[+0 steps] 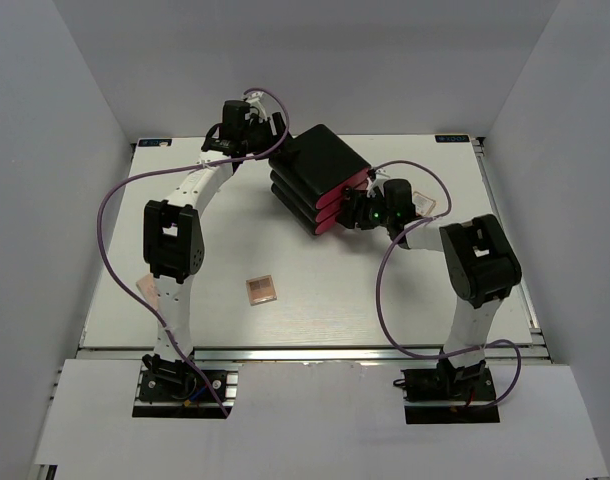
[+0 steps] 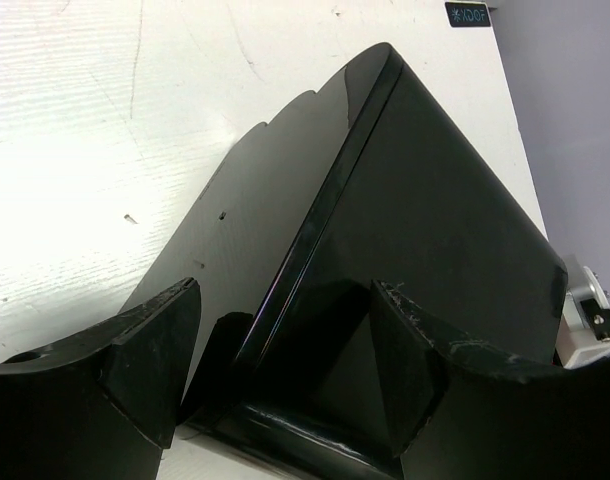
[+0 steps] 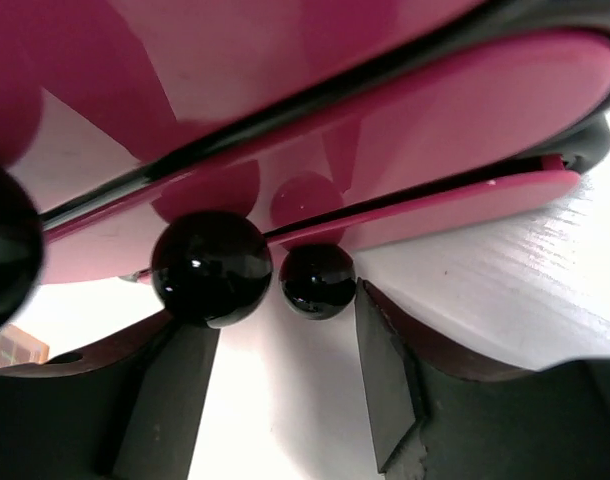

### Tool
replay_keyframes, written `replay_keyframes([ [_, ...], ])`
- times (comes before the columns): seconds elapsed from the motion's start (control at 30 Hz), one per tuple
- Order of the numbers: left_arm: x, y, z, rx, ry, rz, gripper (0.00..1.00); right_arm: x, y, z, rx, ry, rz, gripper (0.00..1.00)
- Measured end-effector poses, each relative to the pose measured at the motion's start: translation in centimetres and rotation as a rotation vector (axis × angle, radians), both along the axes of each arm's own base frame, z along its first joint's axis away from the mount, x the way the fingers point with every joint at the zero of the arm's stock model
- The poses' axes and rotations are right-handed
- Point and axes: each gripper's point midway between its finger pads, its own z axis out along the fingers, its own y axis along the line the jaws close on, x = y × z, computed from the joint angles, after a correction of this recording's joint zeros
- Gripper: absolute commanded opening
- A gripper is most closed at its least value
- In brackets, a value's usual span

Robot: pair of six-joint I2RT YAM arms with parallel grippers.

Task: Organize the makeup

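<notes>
A small square pinkish-brown palette [image 1: 261,289] lies flat on the white table [image 1: 225,230] in front of the arms; its corner also shows in the right wrist view [image 3: 15,346]. Another pinkish piece [image 1: 145,287] peeks out beside the left arm. A tan square [image 1: 426,206] lies behind my right wrist. My left gripper [image 1: 262,137] [image 2: 285,300] is open and straddles the back corner of the black drawer box [image 2: 405,210]. My right gripper [image 1: 370,213] [image 3: 280,320] is open at the box's pink drawer fronts [image 3: 385,120], with the lowest black knob [image 3: 318,280] just beyond its fingertips. Sticks, tube and brush are out of view.
The three-drawer box [image 1: 320,172] stands skewed in the middle of the table, pink fronts towards the right arm. A larger black knob [image 3: 212,268] sits by the right gripper's left finger. Grey walls enclose the table on three sides.
</notes>
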Motion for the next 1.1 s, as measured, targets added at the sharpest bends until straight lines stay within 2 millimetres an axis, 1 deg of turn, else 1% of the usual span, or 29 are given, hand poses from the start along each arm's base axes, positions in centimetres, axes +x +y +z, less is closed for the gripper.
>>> replay_keyframes([
  [0.23, 0.3, 0.2, 0.0, -0.004, -0.007, 0.014, 0.77, 0.6, 0.1, -0.5, 0.04, 0.022, -0.036, 0.58],
  [0.43, 0.3, 0.2, 0.0, -0.008, -0.006, 0.017, 0.77, 0.7, 0.1, -1.8, 0.056, 0.067, -0.073, 0.58],
  [0.47, 0.3, 0.2, 0.0, -0.009, -0.005, 0.017, 0.77, 0.8, 0.1, -2.1, 0.057, 0.072, -0.078, 0.55],
  [0.5, 0.3, 0.2, 0.0, -0.009, -0.004, 0.018, 0.77, 0.8, 0.1, -2.3, 0.059, 0.075, -0.079, 0.5],
  [0.6, 0.3, 0.2, 0.0, -0.01, -0.003, 0.018, 0.77, 0.9, 0.2, -2.8, 0.075, 0.085, -0.087, 0.37],
  [0.83, 0.2, 0.1, -0.1, -0.024, 0.009, 0.025, 0.77, 1.4, -0.1, -2.8, 0.104, 0.081, -0.108, 0.31],
  [0.9, 0.2, 0.0, -0.2, -0.028, 0.013, 0.025, 0.77, 1.4, -0.2, -2.8, 0.105, 0.079, -0.109, 0.37],
  [0.93, 0.2, 0.0, -0.2, -0.028, 0.013, 0.025, 0.77, 1.4, -0.2, -2.8, 0.104, 0.079, -0.11, 0.46],
  [1.0, 0.2, 0.0, -0.1, -0.028, 0.013, 0.025, 0.77, 1.5, -0.3, -2.8, 0.099, 0.074, -0.111, 0.54],
  [1.1, 0.2, -0.1, -0.1, -0.029, 0.014, 0.026, 0.77, 1.7, -0.5, -2.6, 0.094, 0.057, -0.106, 0.58],
])
